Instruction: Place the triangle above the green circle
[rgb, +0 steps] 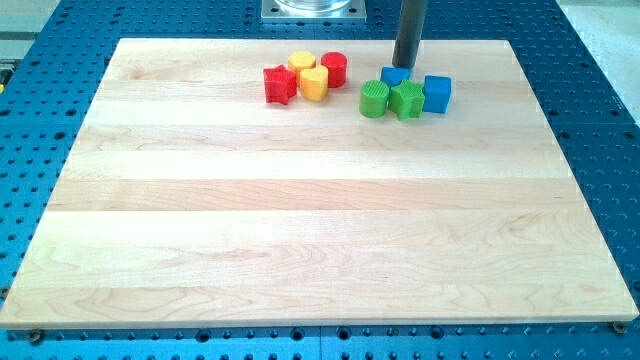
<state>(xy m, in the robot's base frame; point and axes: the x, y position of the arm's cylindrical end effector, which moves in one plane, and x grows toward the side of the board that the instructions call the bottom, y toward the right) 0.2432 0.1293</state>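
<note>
The green circle (374, 99) stands near the view's top, right of centre. A blue triangle (393, 76) sits just above and to the right of it, partly hidden by the green star (407, 100) in front. My tip (404, 65) rests at the triangle's upper edge, touching or nearly touching it. A blue cube (437, 93) stands right of the green star.
A second cluster lies to the left: a red star (280, 84), a yellow hexagon (302, 64), a yellow heart (314, 84) and a red cylinder (334, 69). The wooden board (300, 220) lies on a blue perforated table.
</note>
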